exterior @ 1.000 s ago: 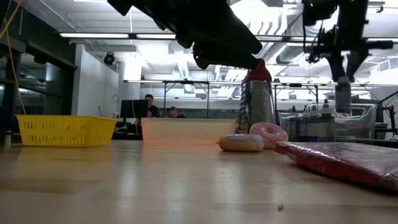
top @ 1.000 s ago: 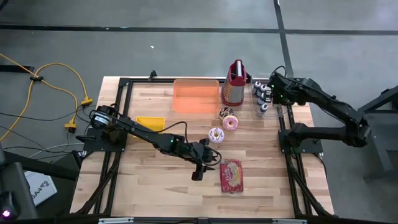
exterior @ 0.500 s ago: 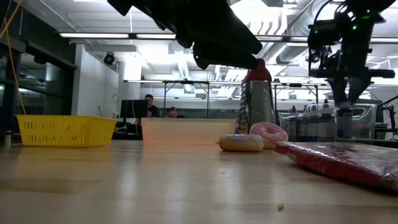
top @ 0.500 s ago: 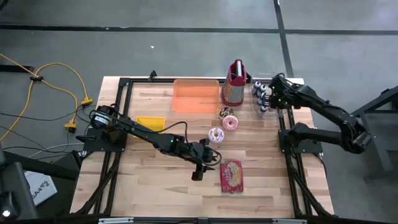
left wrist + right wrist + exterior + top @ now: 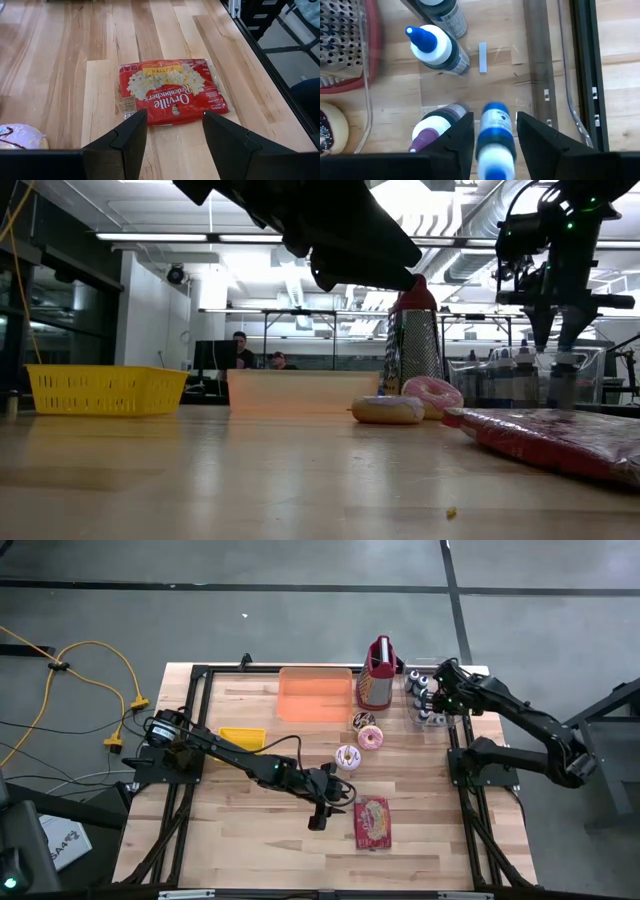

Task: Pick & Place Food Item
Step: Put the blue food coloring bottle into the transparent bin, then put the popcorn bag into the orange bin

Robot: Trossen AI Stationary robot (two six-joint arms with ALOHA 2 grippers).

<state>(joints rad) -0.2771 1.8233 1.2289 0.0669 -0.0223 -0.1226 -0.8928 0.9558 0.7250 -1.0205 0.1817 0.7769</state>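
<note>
From above, the left end effector (image 5: 318, 817) is hanging over the middle of the desk (image 5: 230, 840), just left of the red popcorn bag (image 5: 372, 821), while the right end effector (image 5: 437, 705) is reaching into the clear bin of bottles (image 5: 420, 695) at the far right corner, beside the grater (image 5: 377, 675); three donuts (image 5: 358, 745) and an orange tray (image 5: 315, 695) are lying between. In the low view the right arm is coming straight down over the bottles (image 5: 520, 375) behind the bag (image 5: 560, 438), and the left arm is looming dark overhead. The left wrist view is showing the fingers (image 5: 131, 135) spread wide and empty, with the bag (image 5: 172, 91) lying flat just beyond them. The right wrist view is showing the fingers (image 5: 457, 135) parted on either side of a blue-capped bottle (image 5: 495, 135); whether they are gripping it I cannot tell. The step in hand looks like setting a bottle down in the bin rather than handling food. Judging by this, the next move is calling for the right fingers to let go of the bottle and lift straight up clear of its neighbours, or for the left arm to drop onto the bag.
</note>
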